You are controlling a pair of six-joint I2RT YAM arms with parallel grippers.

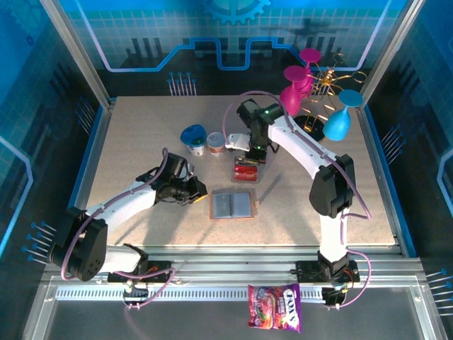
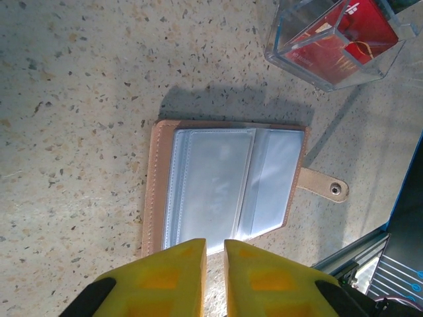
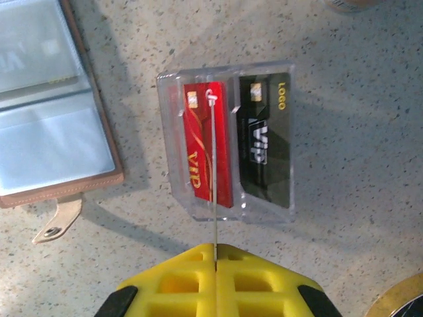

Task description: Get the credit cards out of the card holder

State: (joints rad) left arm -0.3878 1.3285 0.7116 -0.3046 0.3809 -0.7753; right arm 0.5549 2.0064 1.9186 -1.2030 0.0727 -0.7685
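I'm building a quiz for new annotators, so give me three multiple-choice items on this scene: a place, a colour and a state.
1. Where are the red card and the black card? A in the pockets of the card holder; B in the clear plastic tray; C on the candy bag.
2. What colour are the card holder's inner faces? A pale grey-blue; B green; C red.
3. How does the card holder lie? A folded shut; B standing on edge; C open flat.
Answers: 1 B, both cards sit within the tray's clear walls; 2 A, the sleeves look pale grey-blue in both wrist views; 3 C, both inner faces show upward and the strap lies unsnapped.
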